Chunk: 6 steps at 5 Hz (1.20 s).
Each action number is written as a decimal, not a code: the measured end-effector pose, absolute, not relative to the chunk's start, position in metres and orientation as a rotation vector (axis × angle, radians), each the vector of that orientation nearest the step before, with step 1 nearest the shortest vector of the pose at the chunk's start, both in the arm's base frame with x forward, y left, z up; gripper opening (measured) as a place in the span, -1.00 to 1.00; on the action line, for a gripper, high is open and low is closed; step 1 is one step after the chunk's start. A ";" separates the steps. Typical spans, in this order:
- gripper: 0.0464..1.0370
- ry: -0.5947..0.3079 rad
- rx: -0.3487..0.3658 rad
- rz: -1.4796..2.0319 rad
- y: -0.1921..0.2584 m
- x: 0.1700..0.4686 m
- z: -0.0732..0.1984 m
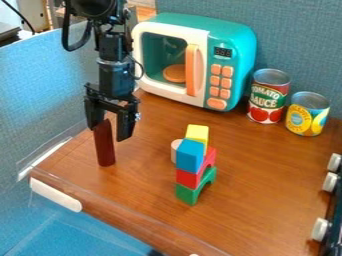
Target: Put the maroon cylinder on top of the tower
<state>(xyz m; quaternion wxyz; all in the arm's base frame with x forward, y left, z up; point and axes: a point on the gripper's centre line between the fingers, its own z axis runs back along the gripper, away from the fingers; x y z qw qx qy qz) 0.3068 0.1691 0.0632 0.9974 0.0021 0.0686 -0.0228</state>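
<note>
Currently, a black gripper [112, 131] hangs at the left of a brown wooden table [260, 180], its two fingers standing apart; the maroon cylinder [105, 150] is roughly upright at the fingers' lower ends, overlapping one in view, though whether they touch is unclear. Nearer the middle stands the tower, with a green arch [188, 194] at the bottom, a red arch [189, 178] above it, and a blue block [190, 156] and yellow block [198, 132] higher up; a pale block [175, 151] sits behind, and farther back are a teal toy microwave [235, 45] and two cans [269, 95].
</note>
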 end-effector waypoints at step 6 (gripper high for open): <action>-0.10 -0.046 -0.005 -0.081 0.104 0.332 0.150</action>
